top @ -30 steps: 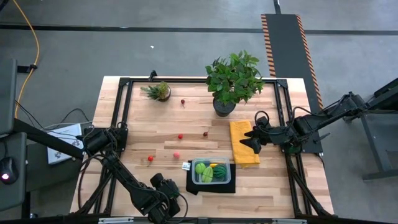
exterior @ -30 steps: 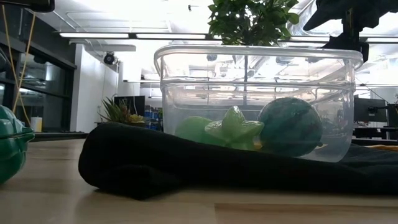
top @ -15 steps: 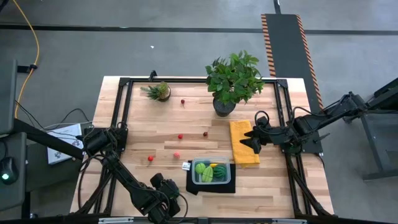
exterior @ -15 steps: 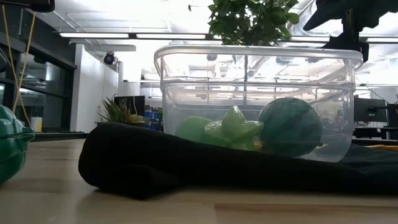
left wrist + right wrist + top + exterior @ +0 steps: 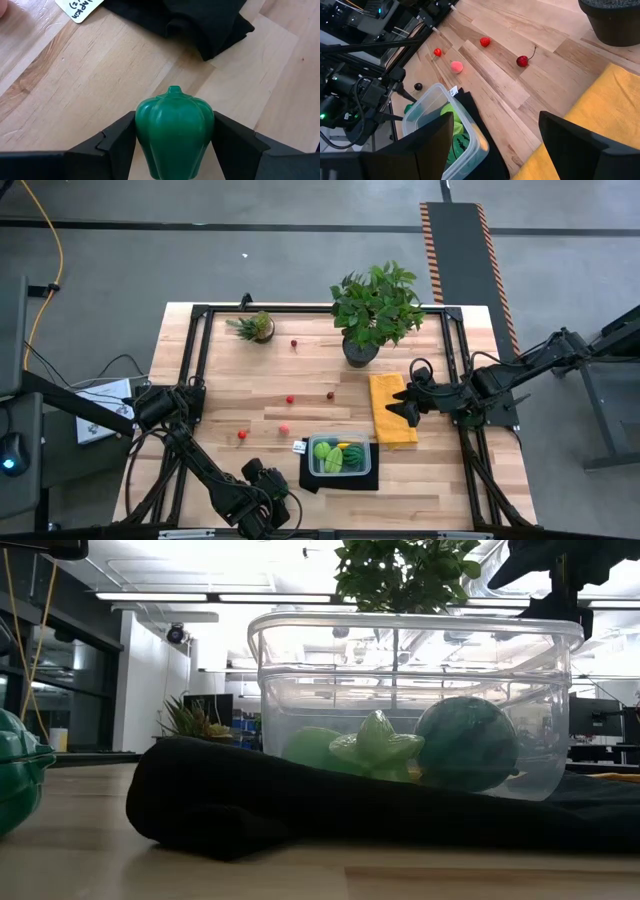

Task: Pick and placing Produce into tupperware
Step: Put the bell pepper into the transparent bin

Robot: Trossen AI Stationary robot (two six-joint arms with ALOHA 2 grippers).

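Pepper first: the left gripper (image 5: 172,145) is clamped on a green toy pepper (image 5: 174,127), one dark finger pressing each side, stem end pointing away from the wrist. In the high view that gripper sits at the near edge of the table, just to the left of the black mat (image 5: 318,476).

What the next move hangs on, I'd say, is that the tupperware (image 5: 340,454) lies to the right of the held pepper and a bit farther into the table, sitting on the mat, already with green and yellow pieces in it. So the left arm probably needs to lift over the rim and swing right.

The right gripper (image 5: 400,405) hovers over the yellow cloth (image 5: 391,412) with its fingers apart and nothing between them. The small red and pink pieces (image 5: 284,428) lie loose on the wood, between the two arms.
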